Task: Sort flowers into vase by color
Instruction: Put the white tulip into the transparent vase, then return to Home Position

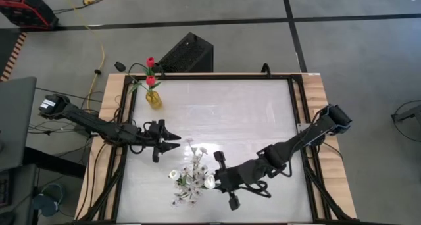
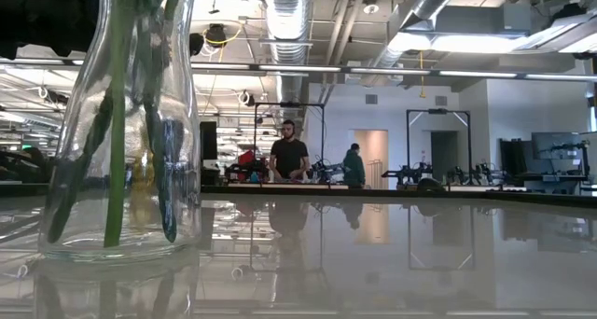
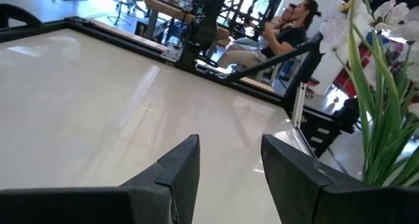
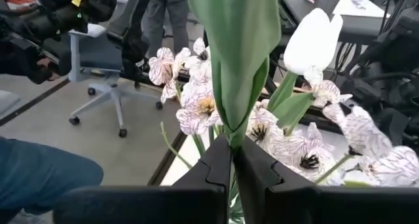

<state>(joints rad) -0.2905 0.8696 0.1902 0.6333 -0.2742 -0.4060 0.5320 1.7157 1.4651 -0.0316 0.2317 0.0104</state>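
A clear glass vase (image 2: 121,123) near the table's front holds several green stems. From above it is hidden under a bunch of white flowers (image 1: 191,174): veined white blooms (image 4: 196,103) and a white tulip (image 4: 314,40). My right gripper (image 1: 214,179) is at the bunch's right side, shut on a green stem with a broad leaf (image 4: 239,47). A yellow vase (image 1: 153,99) at the far left holds red tulips (image 1: 150,62). My left gripper (image 1: 176,141) is open and empty, left of and a little behind the white bunch (image 3: 383,67). My right gripper pinches the green stem just below its broad leaf (image 4: 232,140) between its two fingers (image 4: 213,165). It comes from the table's right side, and the leaf stands up beyond the fingertips. The stem's lower end is hidden by the fingers and the bunch.
The tabletop (image 1: 223,113) is white and glossy, with a dark frame and wooden edges. A black box (image 1: 187,54) sits just beyond the far edge. People stand and sit in the room beyond the table (image 2: 289,156).
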